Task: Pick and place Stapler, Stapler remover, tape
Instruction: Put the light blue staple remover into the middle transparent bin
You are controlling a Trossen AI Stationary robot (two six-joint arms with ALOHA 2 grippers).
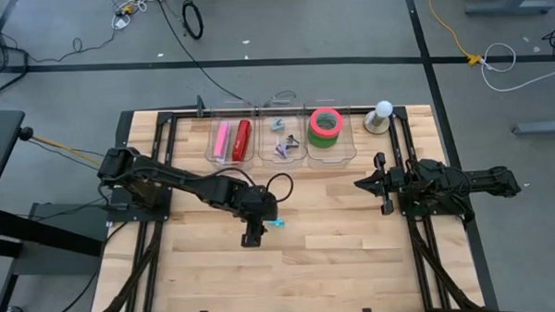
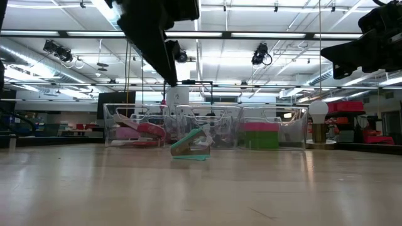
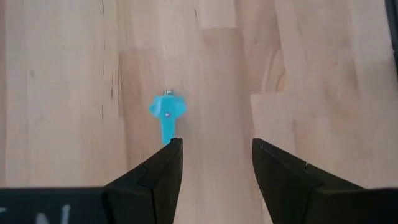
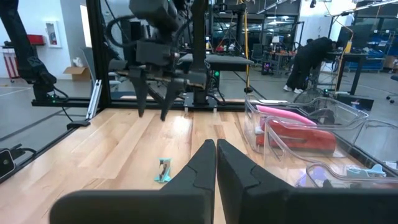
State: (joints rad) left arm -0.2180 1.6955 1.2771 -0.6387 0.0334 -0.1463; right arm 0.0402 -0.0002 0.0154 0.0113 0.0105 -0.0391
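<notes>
A small teal staple remover point(image 1: 276, 223) lies on the wooden table near its middle, and in the left wrist view it point(image 3: 166, 114) sits just beyond one fingertip. My left gripper point(image 1: 253, 236) hovers above the table beside the remover, open, pointing steeply down, with nothing between its fingers point(image 3: 163, 171). Along the far edge stand clear bins: a pink stapler point(image 1: 221, 139) and a red stapler point(image 1: 243, 139) in one, more staple removers point(image 1: 282, 137) in the middle one, and the green and red tape rolls point(image 1: 325, 127) stacked in the third. My right gripper point(image 1: 364, 183) waits shut at the right.
A small lamp with a white ball top point(image 1: 382, 115) stands at the far right beside the bins. Bare tabletop point(image 1: 336, 256) lies toward the near edge. A black frame runs around the table, and a person stands in the room beyond, seen in the right wrist view.
</notes>
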